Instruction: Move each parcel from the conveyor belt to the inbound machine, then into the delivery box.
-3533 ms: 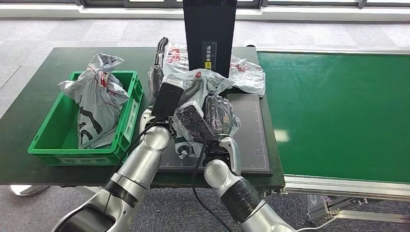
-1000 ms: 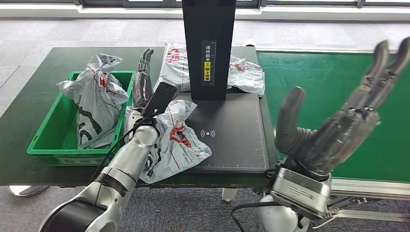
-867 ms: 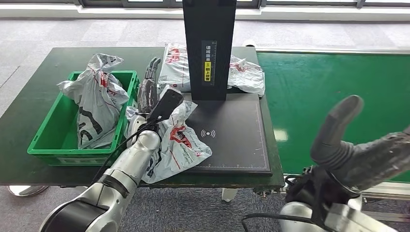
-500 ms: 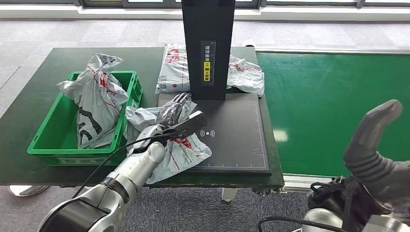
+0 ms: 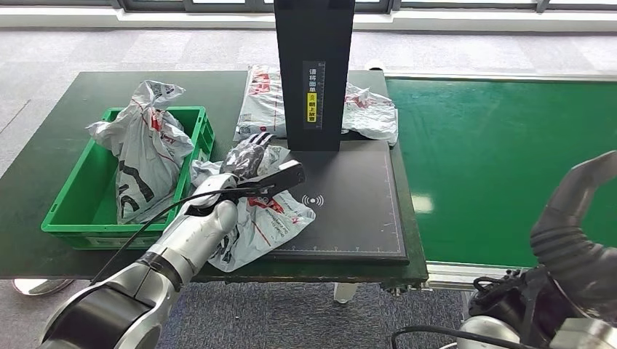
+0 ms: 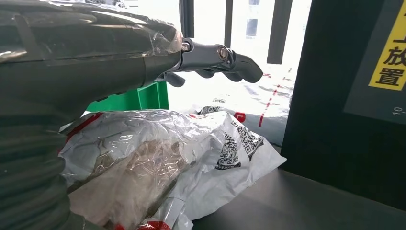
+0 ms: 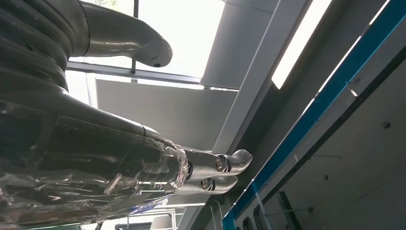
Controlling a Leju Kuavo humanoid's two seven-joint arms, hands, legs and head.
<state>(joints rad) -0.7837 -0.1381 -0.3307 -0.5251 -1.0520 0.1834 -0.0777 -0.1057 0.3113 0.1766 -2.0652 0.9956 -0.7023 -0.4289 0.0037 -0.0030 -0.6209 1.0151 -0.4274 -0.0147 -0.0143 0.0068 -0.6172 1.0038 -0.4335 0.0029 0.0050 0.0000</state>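
A crumpled white parcel with red and black print lies on the left edge of the inbound machine's black scan pad, hanging over the table's front. My left hand hovers just above its far end, fingers stretched out and holding nothing. In the left wrist view the same hand sits above the parcel without touching it. My right hand is raised low at the right, off the table, thumb up and empty. In the right wrist view that hand points at the ceiling.
The green delivery box at the left holds one upright parcel. Two more parcels lie behind the machine's black column. The green conveyor belt runs along the right.
Both hands held the parcel on the pad; the right one let go and swung off to the lower right. The left hand turned over and now hovers above the parcel.
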